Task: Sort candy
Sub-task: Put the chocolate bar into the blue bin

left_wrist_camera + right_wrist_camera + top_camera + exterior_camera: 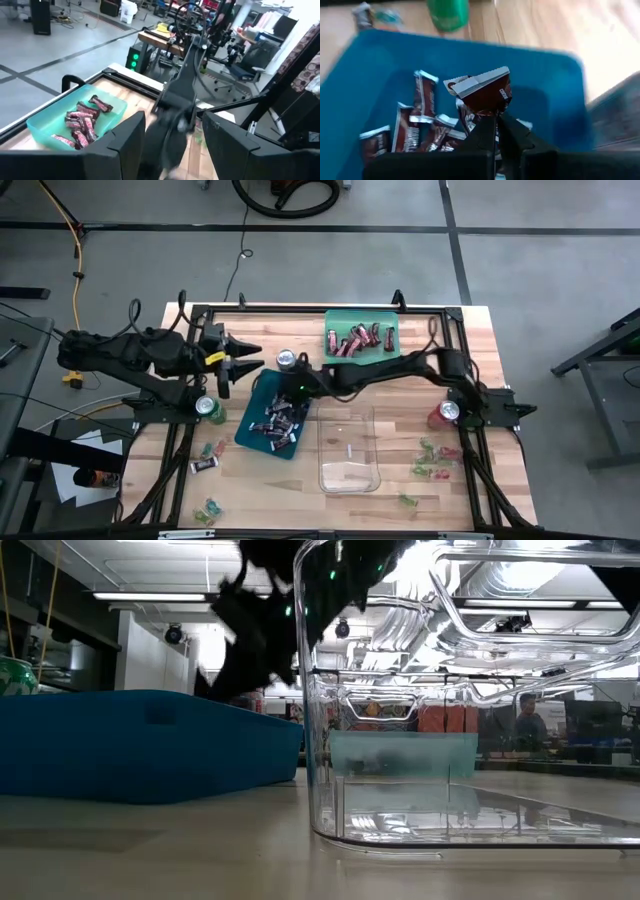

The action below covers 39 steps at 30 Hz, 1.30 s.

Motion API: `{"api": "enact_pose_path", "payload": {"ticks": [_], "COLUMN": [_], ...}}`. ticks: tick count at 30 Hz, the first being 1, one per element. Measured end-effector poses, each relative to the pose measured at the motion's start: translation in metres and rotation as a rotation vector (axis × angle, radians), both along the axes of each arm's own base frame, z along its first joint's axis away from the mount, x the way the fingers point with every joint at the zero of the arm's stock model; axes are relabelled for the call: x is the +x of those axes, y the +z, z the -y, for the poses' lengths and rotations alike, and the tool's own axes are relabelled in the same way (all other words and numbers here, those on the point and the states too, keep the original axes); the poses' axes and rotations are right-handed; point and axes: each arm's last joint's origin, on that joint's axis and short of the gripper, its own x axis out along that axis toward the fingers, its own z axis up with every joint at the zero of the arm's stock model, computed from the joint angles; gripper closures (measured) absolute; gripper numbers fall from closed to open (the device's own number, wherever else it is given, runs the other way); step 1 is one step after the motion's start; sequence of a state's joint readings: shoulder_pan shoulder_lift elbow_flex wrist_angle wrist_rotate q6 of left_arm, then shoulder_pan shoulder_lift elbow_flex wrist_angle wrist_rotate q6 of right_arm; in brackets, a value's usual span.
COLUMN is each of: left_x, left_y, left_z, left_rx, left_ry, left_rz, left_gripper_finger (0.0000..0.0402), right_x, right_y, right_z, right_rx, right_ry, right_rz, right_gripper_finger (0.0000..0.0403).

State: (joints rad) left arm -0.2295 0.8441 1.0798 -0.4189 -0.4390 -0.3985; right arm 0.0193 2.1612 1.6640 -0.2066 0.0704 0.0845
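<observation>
Dark brown candy bar [482, 95], crimped pale ends, pinched in right gripper [495, 131] over blue tray [555, 90]; left gripper [228, 361] spread, idle.

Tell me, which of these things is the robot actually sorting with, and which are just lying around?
Part of the job:
- dark bar pinched in the right gripper
- blue tray of dark bars
- green tray of red bars
- clear tub
- loose green sweets
- left gripper, open, waiting

Just lying about:
- drink cans
- cables on the floor
</observation>
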Motion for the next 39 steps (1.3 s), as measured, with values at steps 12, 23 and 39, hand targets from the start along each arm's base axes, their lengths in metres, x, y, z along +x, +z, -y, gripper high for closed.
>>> {"api": "enact_pose_path", "payload": {"ticks": [12, 23, 39], "left_x": [0.003, 0.003, 0.003], "left_y": [-0.002, -0.002, -0.002], "left_z": [0.001, 0.001, 0.000], "left_rx": [0.002, 0.003, 0.069], "left_ry": [0.000, 0.000, 0.024], "left_rz": [-0.012, -0.012, -0.025], "left_gripper_finger": [0.0216, 0.0216, 0.0216], "right_x": [0.007, -0.001, -0.131], "right_y": [-0.019, 0.009, 0.107], "right_z": [0.000, -0.002, -0.010], "right_rx": [0.142, 0.076, -0.072], "right_ry": [-0.123, -0.007, 0.003], "right_rz": [-0.054, -0.032, -0.279], "right_gripper_finger": [0.0290, 0.0128, 0.0124]}}
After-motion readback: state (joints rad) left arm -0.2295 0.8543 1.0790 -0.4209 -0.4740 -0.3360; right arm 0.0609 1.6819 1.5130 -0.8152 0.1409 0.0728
